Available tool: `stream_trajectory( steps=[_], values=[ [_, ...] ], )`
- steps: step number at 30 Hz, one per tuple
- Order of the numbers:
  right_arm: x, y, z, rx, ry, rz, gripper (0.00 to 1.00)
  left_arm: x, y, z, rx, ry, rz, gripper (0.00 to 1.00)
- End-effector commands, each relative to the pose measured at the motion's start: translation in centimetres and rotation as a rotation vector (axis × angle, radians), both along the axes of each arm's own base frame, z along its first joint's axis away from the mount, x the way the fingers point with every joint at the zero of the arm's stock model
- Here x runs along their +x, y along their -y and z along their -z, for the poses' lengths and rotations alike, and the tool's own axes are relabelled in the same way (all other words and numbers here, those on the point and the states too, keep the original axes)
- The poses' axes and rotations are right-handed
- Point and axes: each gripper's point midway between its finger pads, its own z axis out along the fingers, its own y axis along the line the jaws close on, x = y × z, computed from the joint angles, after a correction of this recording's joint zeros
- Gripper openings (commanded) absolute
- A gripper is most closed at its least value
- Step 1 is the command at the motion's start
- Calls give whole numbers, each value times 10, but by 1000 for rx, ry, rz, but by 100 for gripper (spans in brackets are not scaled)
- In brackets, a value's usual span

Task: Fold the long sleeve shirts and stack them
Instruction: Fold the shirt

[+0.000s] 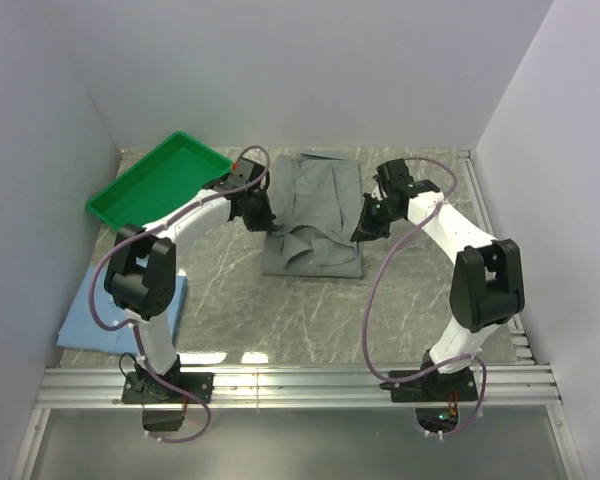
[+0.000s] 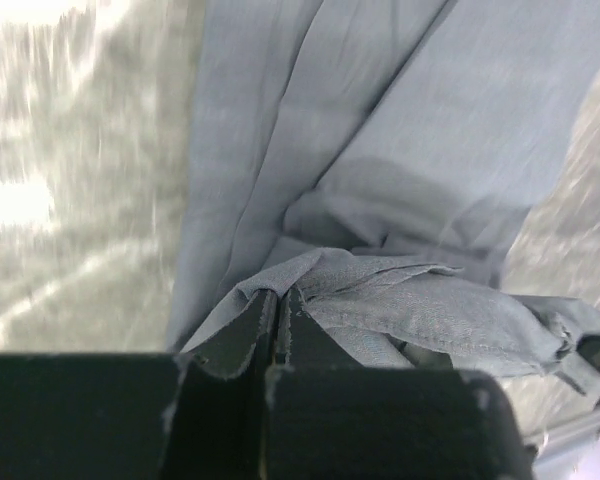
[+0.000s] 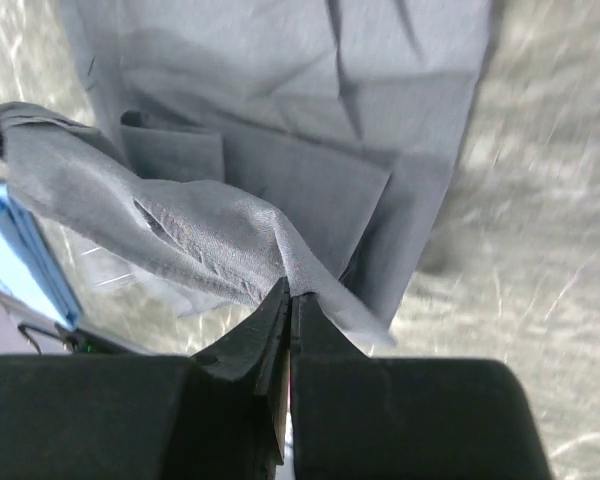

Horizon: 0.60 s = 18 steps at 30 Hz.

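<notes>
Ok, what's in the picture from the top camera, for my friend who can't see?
The left fingers and right fingers pinch opposite edges of a plain grey cloth shirt in the middle. A green plastic tray sits far left; a light blue cloth shirt lies flat at the near left.

The top view is bright and sharp, with even light from above. The walls look pale and soft. Shadows on the tabletop are faint. In the left wrist view the tabletop is blurry, with a white patch of glare at the left edge. The grey shirt looks a bit smeared there. In the right wrist view the tabletop is streaky, but the folds near the dark right end effector look sharper.
</notes>
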Motion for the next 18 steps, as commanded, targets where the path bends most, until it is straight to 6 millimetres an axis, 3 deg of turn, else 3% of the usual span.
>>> stream_trajectory(
  steps=[1,3,11,18],
  values=[
    [34,2,-11,-14,86,27,0,38,7,-21,3,136,-3,1],
    [41,2,-4,-19,76,32,0,49,10,-25,0,166,4,1],
    [72,6,15,-42,103,74,0,82,15,-6,26,211,12,2],
    [99,10,13,-43,158,76,0,110,13,-3,61,296,-18,2]
  ],
)
